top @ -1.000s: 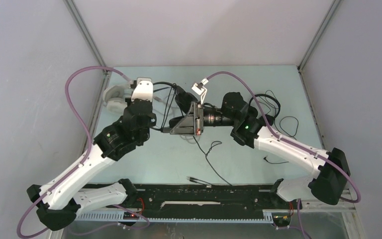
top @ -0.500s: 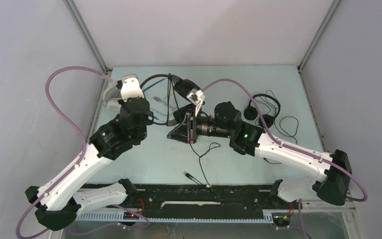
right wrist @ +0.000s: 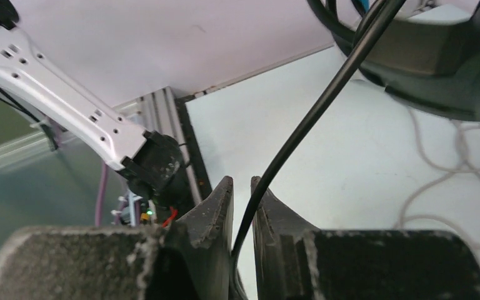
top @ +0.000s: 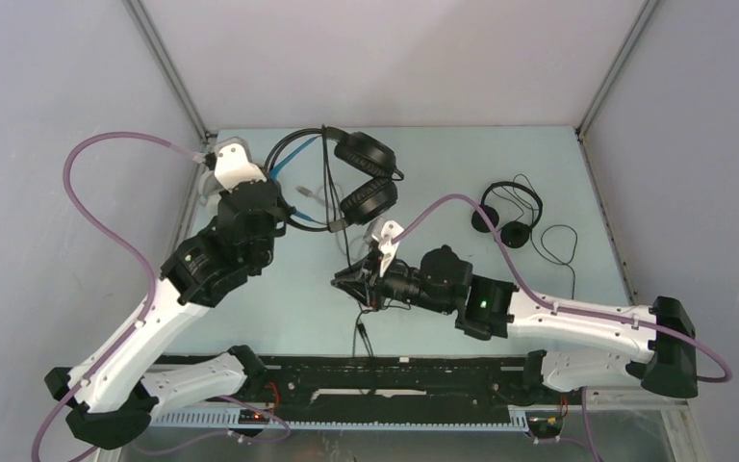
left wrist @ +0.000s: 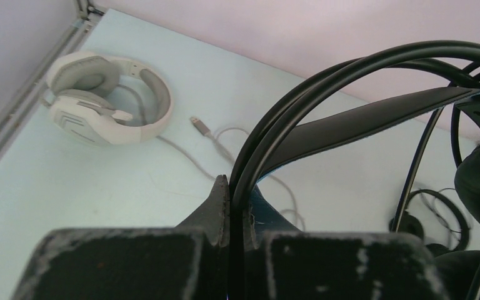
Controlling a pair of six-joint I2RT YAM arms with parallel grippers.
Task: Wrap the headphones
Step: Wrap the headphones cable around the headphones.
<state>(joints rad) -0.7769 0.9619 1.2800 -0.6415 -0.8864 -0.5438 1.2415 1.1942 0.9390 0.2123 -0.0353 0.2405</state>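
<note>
The black over-ear headphones (top: 367, 177) with the blue headband hang above the back middle of the table. My left gripper (top: 287, 219) (left wrist: 234, 187) is shut on their thin black headband frame (left wrist: 300, 94). Their black cable (top: 348, 252) (right wrist: 312, 112) runs toward the near edge and passes between the narrowly parted jaws of my right gripper (top: 344, 282) (right wrist: 242, 184), which is closed loosely round it. The cable's end (top: 360, 335) trails below that gripper. The small thin black headphones (top: 510, 217) lie at the right. The white headphones (left wrist: 106, 100) lie in the back left corner.
The white headphones' grey cable and its plug (left wrist: 199, 125) lie loose on the table below the black pair. A black rail (top: 394, 375) runs along the near edge. The enclosure's frame posts (top: 168, 77) stand at both back corners.
My right gripper has slid down the black cable, away from the ear cups and toward the near edge. The left gripper has carried the headband slightly back and up, uncovering both ear cups.
</note>
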